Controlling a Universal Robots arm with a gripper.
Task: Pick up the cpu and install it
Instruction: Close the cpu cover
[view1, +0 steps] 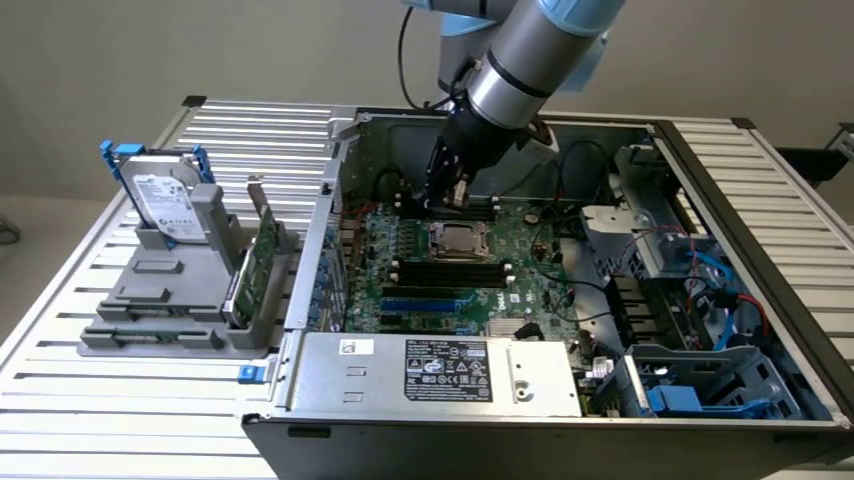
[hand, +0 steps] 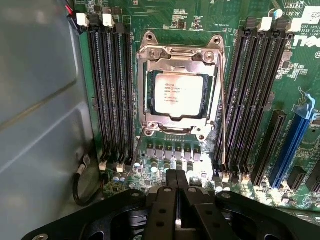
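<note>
Already the cpu (hand: 178, 96) lies flat inside the socket's metal frame (hand: 177, 54) on the motherboard (hand: 200, 20), so the placing looks done (whether that frame is latched, I can't tell). In the exterior view the gripper (view1: 446, 205) hangs close by at about twelve o'clock from it, fingers pressed together, holding nothing.

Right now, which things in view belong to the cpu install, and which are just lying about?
Job:
- cpu, lying in the socket
- gripper, jaws shut, empty, above the motherboard beside the socket

Lying about:
- hard drive, upright in the grey rack
- green card beside it
- power supply
- memory slots
</note>
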